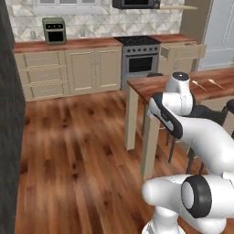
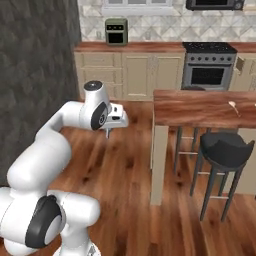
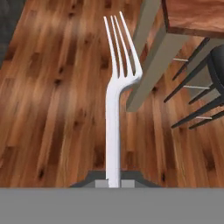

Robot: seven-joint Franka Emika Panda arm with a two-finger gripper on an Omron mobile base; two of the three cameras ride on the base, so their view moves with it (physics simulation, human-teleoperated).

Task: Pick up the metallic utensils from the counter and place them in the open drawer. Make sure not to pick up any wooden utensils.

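My gripper [image 3: 113, 183] is shut on the handle of a slim white fork [image 3: 115, 105], whose tines point away from the hand over the wooden floor. From the right base view the gripper [image 2: 108, 131] hangs above the floor, left of the island counter [image 2: 200, 107]. Two pale wooden spoons [image 1: 199, 85] [image 1: 215, 83] lie on the counter [image 1: 151, 85]; one wooden spoon [image 2: 233, 106] is in the right base view. The open drawer [image 1: 183, 50] juts out right of the stove, against the back wall.
A counter leg [image 3: 151, 61] and a dark stool [image 2: 223, 145] stand close to the hand's right. The stove [image 1: 139, 57], beige cabinets [image 1: 68, 68] and a green toaster oven [image 1: 54, 30] line the back wall. A dark wall [image 1: 9, 119] rises at the left.
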